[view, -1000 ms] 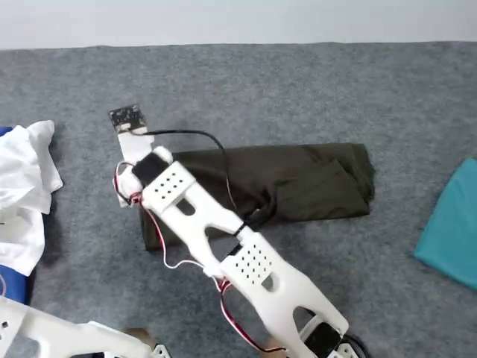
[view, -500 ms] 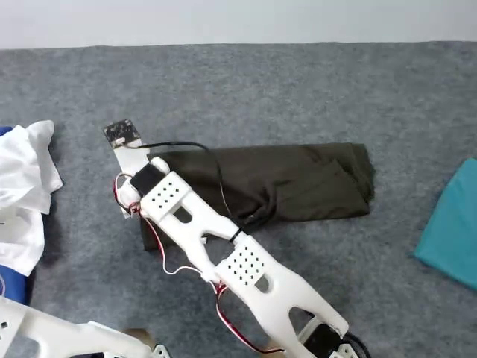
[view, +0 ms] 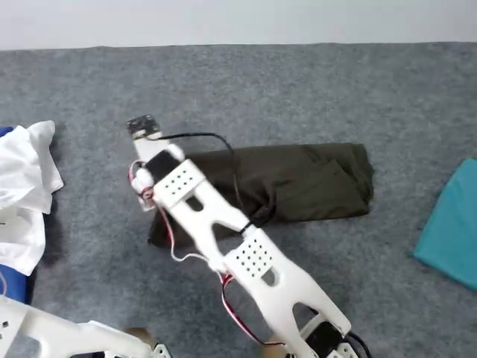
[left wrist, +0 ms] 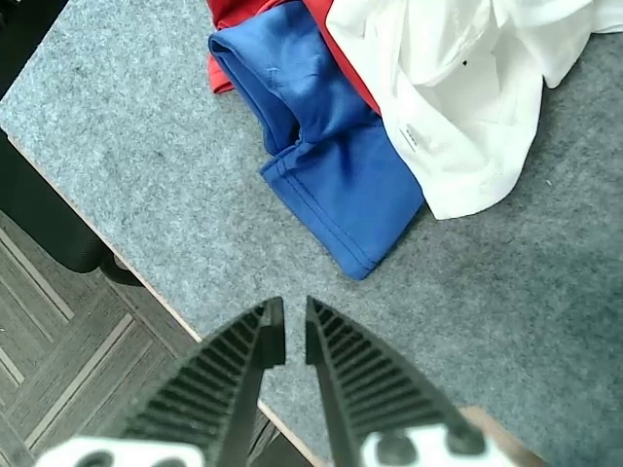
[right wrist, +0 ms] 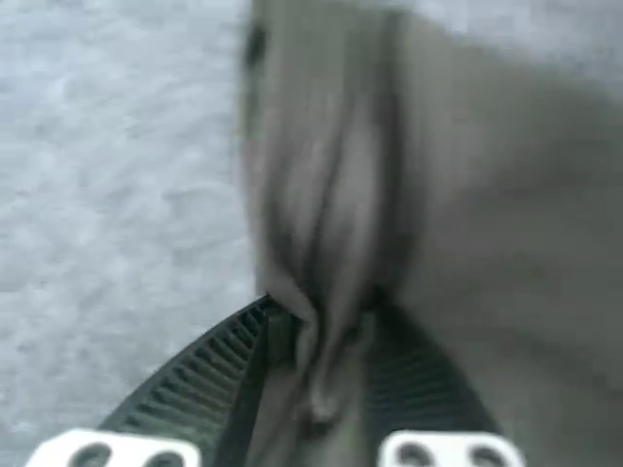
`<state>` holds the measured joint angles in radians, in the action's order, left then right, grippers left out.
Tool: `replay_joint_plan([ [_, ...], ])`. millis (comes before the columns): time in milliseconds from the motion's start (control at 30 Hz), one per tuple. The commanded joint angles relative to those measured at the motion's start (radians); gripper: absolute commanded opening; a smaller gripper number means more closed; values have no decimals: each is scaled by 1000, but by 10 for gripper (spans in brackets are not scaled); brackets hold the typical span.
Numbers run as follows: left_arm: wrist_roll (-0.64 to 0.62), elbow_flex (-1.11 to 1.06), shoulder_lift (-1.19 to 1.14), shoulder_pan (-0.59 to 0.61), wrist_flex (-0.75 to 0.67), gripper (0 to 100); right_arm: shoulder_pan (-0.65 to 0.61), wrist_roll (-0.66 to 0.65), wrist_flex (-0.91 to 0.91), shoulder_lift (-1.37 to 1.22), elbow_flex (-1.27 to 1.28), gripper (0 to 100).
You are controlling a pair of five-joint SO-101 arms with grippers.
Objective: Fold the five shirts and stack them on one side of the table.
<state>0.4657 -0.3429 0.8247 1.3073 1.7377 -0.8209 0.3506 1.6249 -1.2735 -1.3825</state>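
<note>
A dark olive shirt [view: 305,183] lies folded into a long band across the middle of the grey table. My right gripper [right wrist: 316,336] is closing on a bunched fold of this olive shirt [right wrist: 467,195] at its left end. In the high view the right arm [view: 223,231] stretches from the front edge to that end. My left gripper [left wrist: 295,326] hovers over the table's left edge, shut with nothing between its fingers. Beyond it lie a blue shirt [left wrist: 341,185], a white shirt [left wrist: 458,88] and a red shirt [left wrist: 234,19] in a loose pile.
A teal shirt [view: 455,227] lies at the right edge. The white shirt [view: 22,186] of the pile sits at the left edge. The left arm's base [view: 59,332] is at the front left corner. Floor [left wrist: 58,331] shows below the table edge.
The right gripper swung a little left, then back to the right, and is now closing on the olive shirt's left end. The left arm kept still.
</note>
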Motion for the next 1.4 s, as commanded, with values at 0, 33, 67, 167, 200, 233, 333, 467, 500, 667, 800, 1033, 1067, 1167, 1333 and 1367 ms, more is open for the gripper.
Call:
replay_joint_plan([
  [0,8,7,17,-6,-8,44,18,-18,24,8,-37,14],
  [33,8,7,17,-6,-8,44,22,-20,30,15,-57,6],
  [67,8,7,17,-6,-8,44,28,-20,45,22,-77,10],
  [167,8,7,17,-6,-8,44,41,-21,102,51,-173,9],
  [200,8,7,17,-6,-8,44,47,-21,128,61,-209,9],
  [233,8,7,17,-6,-8,44,51,-21,154,68,-245,9],
  [333,8,7,17,-6,-8,44,93,-48,171,102,-299,8],
  [467,8,7,17,-6,-8,44,166,-84,171,170,-298,8],
  [500,8,7,17,-6,-8,44,186,-95,173,183,-298,8],
  [667,6,7,17,-9,-8,44,274,-144,174,251,-281,8],
  [800,3,8,17,-54,-6,44,334,-186,174,348,-164,8],
  [1033,2,8,17,-121,-6,44,410,-262,173,661,342,8],
  [1067,2,8,17,-130,-6,44,415,-275,173,708,423,8],
  [1167,-2,8,17,-160,-6,44,453,-316,170,831,614,8],
  [1333,-61,10,17,-192,-5,44,579,-397,168,905,750,8],
  [1367,-63,10,17,-203,-3,44,610,-413,163,892,752,8],
])
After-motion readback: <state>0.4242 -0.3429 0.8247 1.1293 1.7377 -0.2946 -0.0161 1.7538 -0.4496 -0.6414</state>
